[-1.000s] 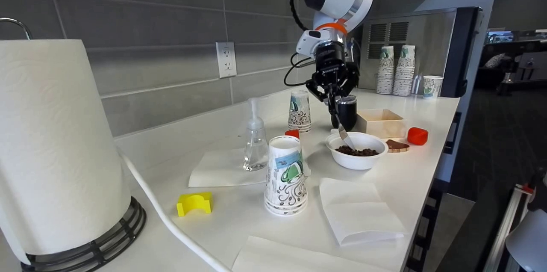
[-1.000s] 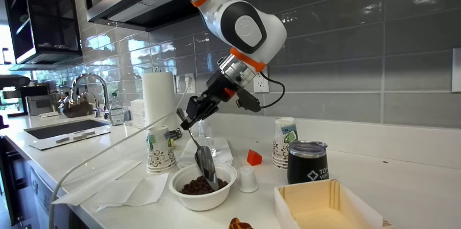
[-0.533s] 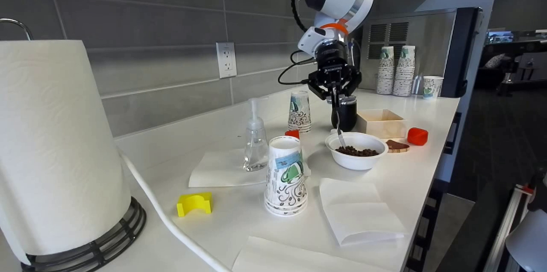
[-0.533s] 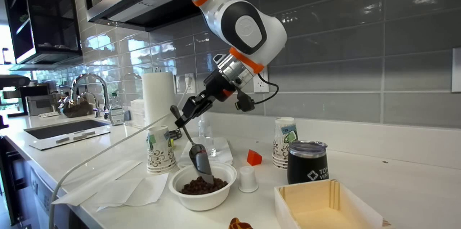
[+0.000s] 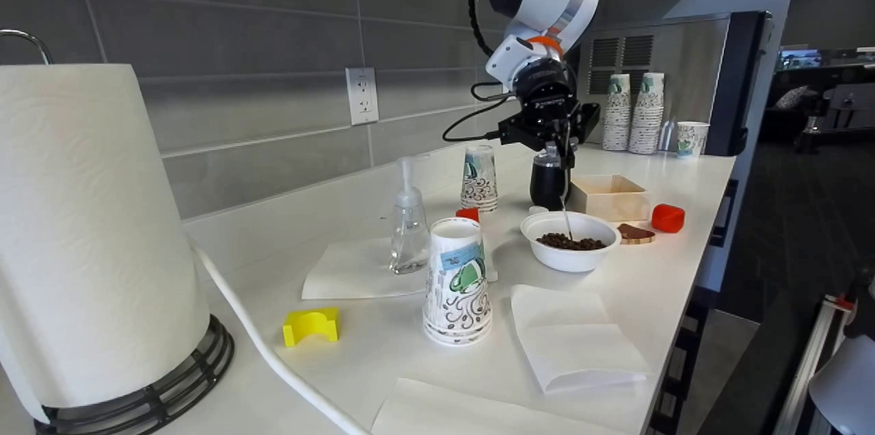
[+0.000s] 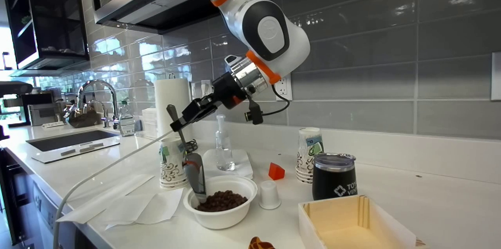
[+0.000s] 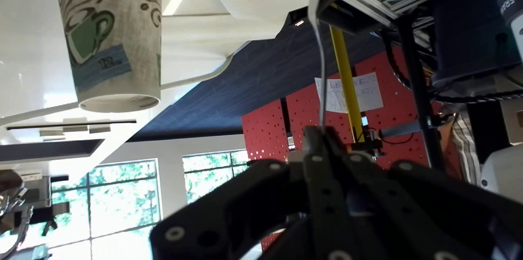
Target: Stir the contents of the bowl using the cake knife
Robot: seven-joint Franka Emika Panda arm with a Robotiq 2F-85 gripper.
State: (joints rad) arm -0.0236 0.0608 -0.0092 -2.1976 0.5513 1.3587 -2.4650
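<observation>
In an exterior view, the bowl point(image 6: 223, 221) holds dark contents point(image 6: 224, 201); at their nine-o'clock edge the cake knife point(image 6: 194, 176) slants steeply, tip pointing between five and six o'clock, blade beneath the gripper point(image 6: 177, 125) clasping it.

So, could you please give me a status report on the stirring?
Jaws shut on cake knife. It slants into bowl, reaching contents. Small white cup close beside bowl, may get bumped.

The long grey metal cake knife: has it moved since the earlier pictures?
Yes. In an exterior view, the cake knife moved toward picture-left, across the unmoved round white bowl to its left side.
</observation>
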